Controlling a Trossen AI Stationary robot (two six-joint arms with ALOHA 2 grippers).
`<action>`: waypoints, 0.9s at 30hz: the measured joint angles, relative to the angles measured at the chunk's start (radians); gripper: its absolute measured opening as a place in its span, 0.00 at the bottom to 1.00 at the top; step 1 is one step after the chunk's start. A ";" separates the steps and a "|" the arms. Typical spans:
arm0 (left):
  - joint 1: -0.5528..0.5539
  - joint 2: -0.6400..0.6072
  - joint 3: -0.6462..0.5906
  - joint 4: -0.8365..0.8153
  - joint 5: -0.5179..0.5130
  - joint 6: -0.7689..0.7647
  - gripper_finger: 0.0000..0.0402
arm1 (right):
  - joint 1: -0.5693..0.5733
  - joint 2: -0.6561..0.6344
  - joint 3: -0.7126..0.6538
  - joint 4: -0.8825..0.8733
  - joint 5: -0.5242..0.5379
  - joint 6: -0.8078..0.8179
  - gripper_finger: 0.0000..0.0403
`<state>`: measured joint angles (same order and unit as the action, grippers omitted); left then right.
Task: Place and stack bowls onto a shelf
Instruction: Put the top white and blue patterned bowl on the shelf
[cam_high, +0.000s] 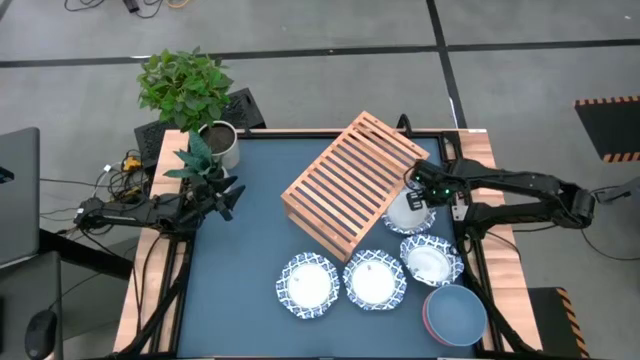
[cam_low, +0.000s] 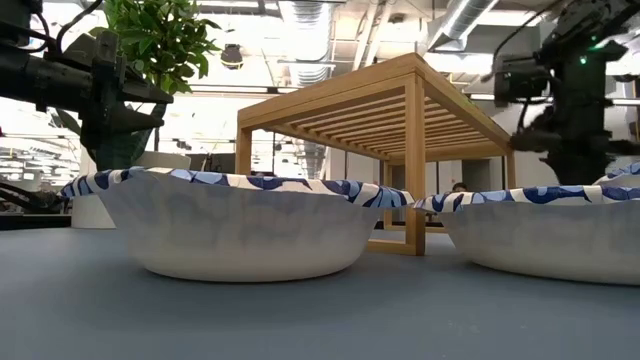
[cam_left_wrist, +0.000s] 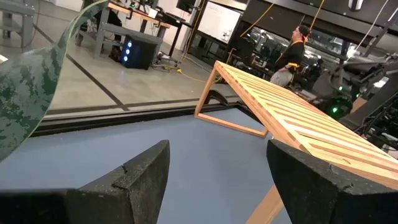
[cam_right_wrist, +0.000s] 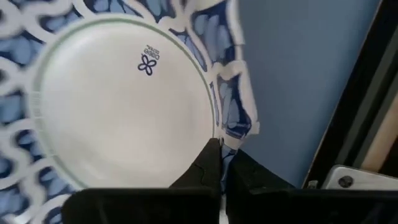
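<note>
Blue table (cam_high: 250, 220): right end effector (cam_right_wrist: 221, 163) pinches patterned bowl (cam_right_wrist: 118, 99) rim; next, lift onto shelf (cam_high: 350, 180). Left end effector (cam_left_wrist: 217, 180) wide, idle.

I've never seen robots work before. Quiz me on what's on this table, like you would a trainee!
1. True or false: a bowl already sits on the slatted light-brown wooden shelf.
2. Which arm's jaws pinch the rim of a blue-and-white patterned bowl? A: left. B: right. C: neither.
3. Fill in: the plain blue bowl is nested in a ___ bowl.

Key
1. False; the shelf top is bare.
2. B; the right gripper is shut on the rim, beside the shelf. The left gripper waits open near the green potted plant.
3. Pink-red.
</note>
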<state>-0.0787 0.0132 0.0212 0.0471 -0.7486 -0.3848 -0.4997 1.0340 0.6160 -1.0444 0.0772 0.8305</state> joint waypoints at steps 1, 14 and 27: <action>0.000 0.000 0.000 0.000 0.000 0.000 0.63 | 0.000 0.000 0.020 -0.019 0.000 -0.001 0.05; 0.000 0.000 0.000 0.000 0.000 0.000 0.63 | 0.002 0.000 0.165 -0.275 0.005 -0.001 0.06; 0.000 0.000 0.000 0.000 0.000 0.000 0.63 | 0.002 -0.004 0.347 -0.529 0.029 -0.025 0.06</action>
<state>-0.0788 0.0128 0.0211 0.0471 -0.7486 -0.3851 -0.4976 1.0297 0.9631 -1.5733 0.1065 0.8055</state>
